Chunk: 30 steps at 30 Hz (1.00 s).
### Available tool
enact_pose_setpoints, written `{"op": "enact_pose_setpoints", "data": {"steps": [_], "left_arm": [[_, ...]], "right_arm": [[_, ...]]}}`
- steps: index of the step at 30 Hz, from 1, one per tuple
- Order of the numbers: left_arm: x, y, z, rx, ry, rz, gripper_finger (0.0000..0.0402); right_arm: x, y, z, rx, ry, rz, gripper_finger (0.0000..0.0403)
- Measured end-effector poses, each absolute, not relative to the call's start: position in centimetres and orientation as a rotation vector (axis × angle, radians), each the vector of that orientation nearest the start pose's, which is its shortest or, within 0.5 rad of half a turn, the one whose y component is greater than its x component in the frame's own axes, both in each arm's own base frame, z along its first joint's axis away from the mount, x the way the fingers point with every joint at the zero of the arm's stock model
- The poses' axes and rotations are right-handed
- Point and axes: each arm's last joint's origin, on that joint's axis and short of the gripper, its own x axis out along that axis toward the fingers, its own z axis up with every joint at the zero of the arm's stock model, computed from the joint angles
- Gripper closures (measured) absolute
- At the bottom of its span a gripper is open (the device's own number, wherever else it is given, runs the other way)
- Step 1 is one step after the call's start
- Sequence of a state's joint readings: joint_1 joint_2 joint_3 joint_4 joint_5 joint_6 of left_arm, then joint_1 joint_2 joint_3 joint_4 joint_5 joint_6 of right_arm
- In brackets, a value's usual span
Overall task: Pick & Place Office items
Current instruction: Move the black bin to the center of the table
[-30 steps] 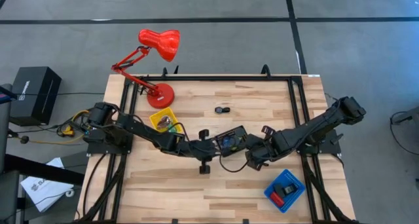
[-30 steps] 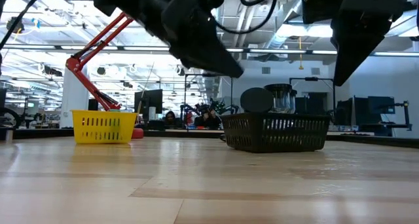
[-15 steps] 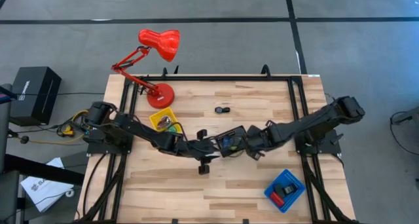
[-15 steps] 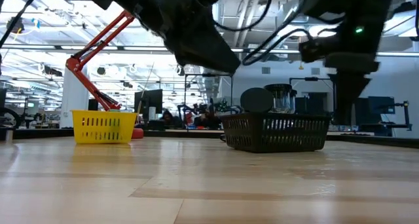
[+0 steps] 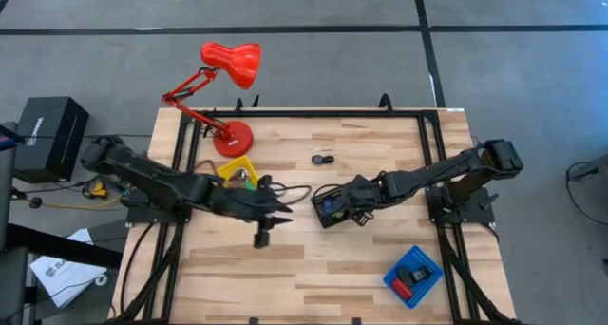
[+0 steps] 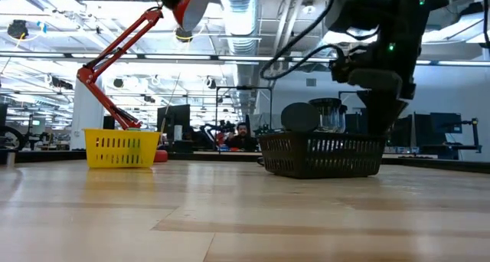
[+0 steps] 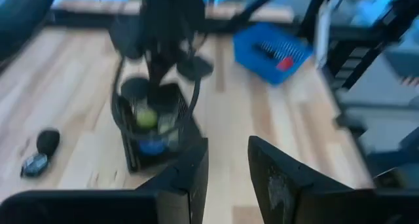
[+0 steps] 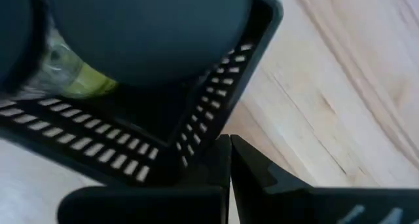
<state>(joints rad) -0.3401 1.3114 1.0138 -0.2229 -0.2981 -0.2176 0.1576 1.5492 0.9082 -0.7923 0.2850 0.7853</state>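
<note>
Arms: two, both dark, reaching toward the table's middle from opposite sides.
Left gripper (image 5: 281,212): over bare wood between the yellow tray and the black tray; its two fingers (image 7: 185,178) stand a little apart with nothing between them.
Right gripper (image 5: 344,203): at the black tray's edge; the fingers (image 8: 209,178) are pressed together, tips meeting at the tray's slotted wall, nothing pinched.
Trays: three, all on the table.
Black tray (image 5: 328,214): near the table's centre, one; it holds a large dark round item (image 8: 144,34), a yellow-green piece (image 7: 145,118), a blue bit and something clear or silvery.
Yellow tray (image 5: 228,169): one, beside the lamp's base, with a few small items inside that are too small to name.
Blue tray (image 5: 429,264): one, near the right front corner, holding a black block and a red block (image 5: 403,289).
Loose office items on the wood: one small black cluster (image 5: 323,159) toward the far edge, well apart from all trays; in the left wrist view it reads as a black disc with a smaller piece beside it.
Desk lamp (image 5: 230,64): one, red, its base on the table's far left corner.
Black box (image 5: 49,135): one, on the floor left of the table.
</note>
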Motion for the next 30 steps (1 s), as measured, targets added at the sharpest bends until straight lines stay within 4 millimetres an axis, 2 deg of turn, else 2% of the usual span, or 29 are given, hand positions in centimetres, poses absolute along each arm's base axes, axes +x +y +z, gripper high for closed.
{"op": "enact_pose_setpoints", "data": {"steps": [6,13,21,26,30], "left_arm": [[24.3,-8.2,33.2,-0.091,0.367,-0.018,0.0302],[21.9,-7.3,34.0,-0.110,0.306,-0.022,0.0302],[21.0,-6.9,32.1,-0.110,0.340,-0.008,0.0302],[20.9,-6.9,30.3,-0.106,0.389,0.001,0.0302],[20.9,-6.9,28.5,-0.098,0.409,0.005,0.0302]], "right_arm": [[26.2,3.3,17.2,0.359,1.246,-0.618,0.0403],[27.4,4.1,17.5,0.457,1.163,-0.498,0.0403],[28.9,5.5,17.9,0.522,1.033,-0.366,0.0403],[28.7,6.2,17.7,0.506,1.063,-0.347,0.0403],[28.3,6.8,19.2,0.462,1.050,-0.292,0.0403]]}}
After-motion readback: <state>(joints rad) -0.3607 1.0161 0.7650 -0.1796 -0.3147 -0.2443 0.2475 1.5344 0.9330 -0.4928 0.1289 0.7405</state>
